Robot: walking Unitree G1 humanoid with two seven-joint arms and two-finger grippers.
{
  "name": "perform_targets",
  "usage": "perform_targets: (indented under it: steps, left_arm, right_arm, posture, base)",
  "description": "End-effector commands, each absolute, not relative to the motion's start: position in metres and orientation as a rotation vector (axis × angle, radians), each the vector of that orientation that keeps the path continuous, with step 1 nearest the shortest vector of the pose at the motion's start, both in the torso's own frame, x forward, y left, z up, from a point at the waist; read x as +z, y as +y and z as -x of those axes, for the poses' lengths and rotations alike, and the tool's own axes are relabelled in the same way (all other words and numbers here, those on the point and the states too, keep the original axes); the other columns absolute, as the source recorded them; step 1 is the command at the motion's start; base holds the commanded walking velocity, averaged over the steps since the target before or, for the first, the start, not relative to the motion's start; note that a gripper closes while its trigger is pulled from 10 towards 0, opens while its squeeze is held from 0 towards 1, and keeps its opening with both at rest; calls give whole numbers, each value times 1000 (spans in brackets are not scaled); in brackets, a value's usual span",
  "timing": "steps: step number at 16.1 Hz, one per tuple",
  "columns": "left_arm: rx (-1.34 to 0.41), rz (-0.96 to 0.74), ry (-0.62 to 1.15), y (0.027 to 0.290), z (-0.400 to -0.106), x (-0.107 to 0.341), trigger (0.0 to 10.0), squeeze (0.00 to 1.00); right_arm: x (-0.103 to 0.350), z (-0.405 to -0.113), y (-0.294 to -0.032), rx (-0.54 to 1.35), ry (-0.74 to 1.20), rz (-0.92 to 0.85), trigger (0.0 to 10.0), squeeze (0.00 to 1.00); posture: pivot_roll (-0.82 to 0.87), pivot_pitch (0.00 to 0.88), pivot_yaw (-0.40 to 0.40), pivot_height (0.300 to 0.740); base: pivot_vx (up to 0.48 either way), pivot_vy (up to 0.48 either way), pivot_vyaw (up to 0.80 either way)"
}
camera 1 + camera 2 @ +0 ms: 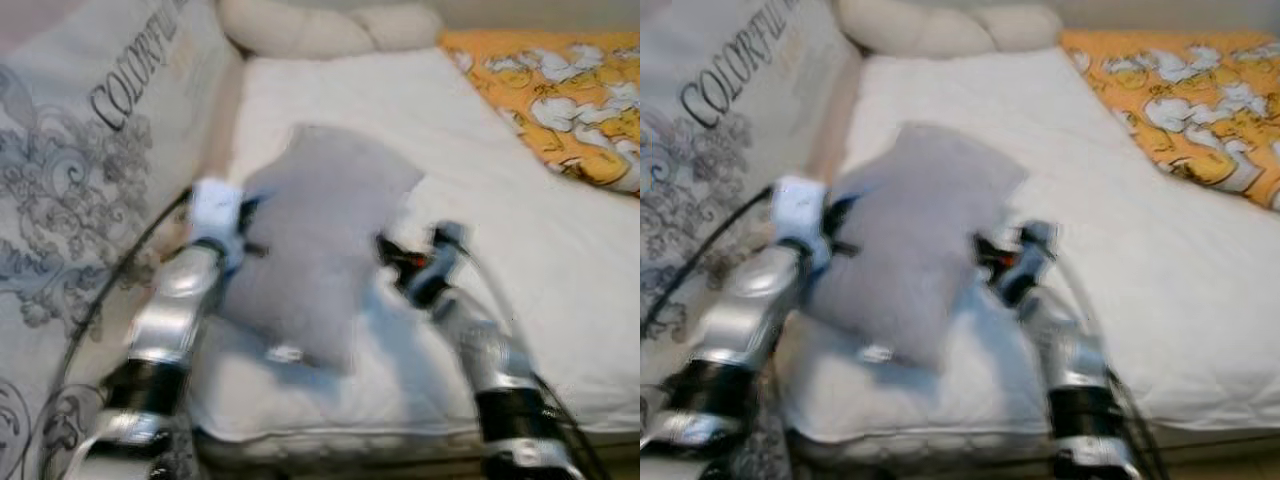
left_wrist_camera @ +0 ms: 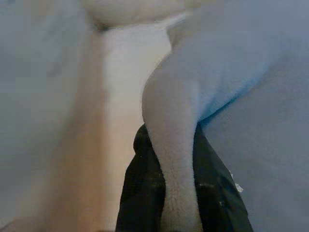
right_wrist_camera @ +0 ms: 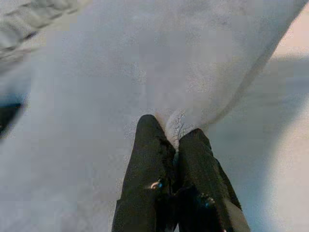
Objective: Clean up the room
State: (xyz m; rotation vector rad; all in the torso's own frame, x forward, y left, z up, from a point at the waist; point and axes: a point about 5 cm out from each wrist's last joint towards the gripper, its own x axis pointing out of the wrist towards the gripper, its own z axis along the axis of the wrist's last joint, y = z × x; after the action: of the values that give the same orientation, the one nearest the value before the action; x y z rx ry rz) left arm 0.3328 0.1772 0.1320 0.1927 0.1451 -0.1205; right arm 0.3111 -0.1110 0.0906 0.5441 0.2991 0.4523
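1. We are holding the grey pillow [image 1: 320,240] just above the bed [image 1: 520,270], near its foot edge.
2. The left gripper [image 2: 178,193] and right gripper [image 3: 175,145] are each pinching an opposite pillow edge between their jaws.
3. We should be keeping both pinches even, carrying it level toward the headboard cushions [image 1: 330,28].

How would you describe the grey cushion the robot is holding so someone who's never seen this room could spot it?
Start at the white mattress that runs from the cream pillows toward the camera. Near its front edge, a plain grey fleecy cushion is pinched between the left gripper and the right gripper. Unlike the orange patterned blanket and the printed "COLORFUL" fabric, it carries no pattern.
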Motion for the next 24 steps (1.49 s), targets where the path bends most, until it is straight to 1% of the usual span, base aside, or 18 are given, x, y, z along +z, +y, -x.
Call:
perform_targets:
  steps: [1, 4, 5, 6, 7, 10, 11, 12, 17, 20, 23, 24]
  left_arm:
    - [-86, -206, 109, 180, -334, 141, 10000, 0]
    - [-81, -221, 120, 179, -334, 139, 10000, 0]
    - [-76, -229, 125, 180, -335, 138, 10000, 0]
    - [-74, -231, 127, 180, -336, 138, 10000, 0]
    - [-73, -235, 127, 179, -337, 138, 10000, 0]
    - [-84, -236, 120, 176, -337, 139, 10000, 0]
    - [-85, -232, 127, 175, -337, 137, 10000, 0]
    - [-88, -228, 134, 174, -337, 137, 10000, 0]
    - [-91, -257, 137, 172, -340, 130, 10000, 0]
    - [-91, -275, 138, 173, -344, 130, 10000, 0]
    - [-96, -229, 117, 175, -345, 133, 10000, 0]
    - [-93, -225, 107, 177, -346, 134, 10000, 0]
  right_arm:
    - [88, -309, -129, 408, 303, -550, 10000, 0]
    - [85, -308, -130, 395, 307, -565, 10000, 0]
    - [84, -309, -133, 370, 306, -562, 10000, 43]
    - [83, -310, -136, 347, 304, -554, 10000, 694]
    - [81, -311, -139, 324, 307, -549, 10000, 718]
    - [79, -310, -142, 306, 315, -550, 10000, 702]
    - [79, -310, -142, 303, 317, -544, 10000, 659]
    - [78, -310, -141, 302, 316, -543, 10000, 0]
    - [79, -312, -140, 295, 309, -537, 10000, 0]
    - [82, -310, -138, 331, 285, -456, 10000, 0]
    - [95, -311, -137, 346, 196, -429, 10000, 0]
    - [99, -312, -136, 348, 170, -411, 10000, 0]
  posture:
    - [-62, 0, 38, 740]
    - [-62, 0, 40, 740]
    - [-64, 0, 42, 740]
    - [-65, 0, 42, 740]
    - [-67, 0, 44, 740]
    - [-69, 0, 46, 740]
    - [-70, 0, 47, 740]
    - [-68, 0, 45, 740]
    - [-65, 0, 40, 740]
    - [-71, 0, 48, 740]
    - [-78, 0, 52, 740]
    - [-76, 0, 50, 740]
  base:
    - [0, 0, 0]
    - [0, 0, 0]
    - [0, 0, 0]
    - [0, 0, 0]
    - [0, 0, 0]
    - [0, 0, 0]
    - [0, 0, 0]
    - [0, 0, 0]
    - [0, 0, 0]
    - [0, 0, 0]
    - [0, 0, 0]
    - [255, 0, 800]
